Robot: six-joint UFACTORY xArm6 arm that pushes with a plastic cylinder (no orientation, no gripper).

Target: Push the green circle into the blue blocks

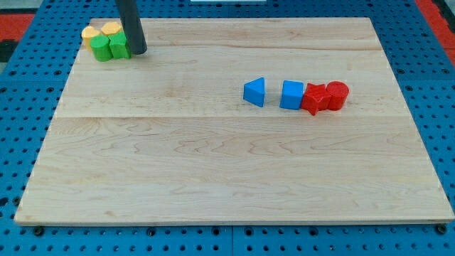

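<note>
So the green circle [102, 48] sits way up in the top left corner of the board, packed into a little cluster: a second green block [119, 46] touches it on the right, and two yellow blocks [91, 33] [111, 28] sit right behind them. My tip [139, 51] is down on the wood just right of that second green block, touching it or nearly so. No gripper here, just a bare rod, so nothing opens, closes or gets held.

The blue blocks are well apart from all that, right of the middle: a blue triangle [254, 92] and a blue square-ish block [291, 94], with two red blocks [313, 99] [337, 95] butted up against the square one's right side.

Honestly, I'm on the wrong side. I reckon the tip has to go around to the circle's upper left, then shove it down and right towards the blue pair. Tricky bit: the other green block sits in the way, so it'll probably tag along unless I peel the circle off first.

The wooden board [213, 178] is pale and smooth, lots of free room in between. Around it there's blue pegboard [28, 99].
</note>
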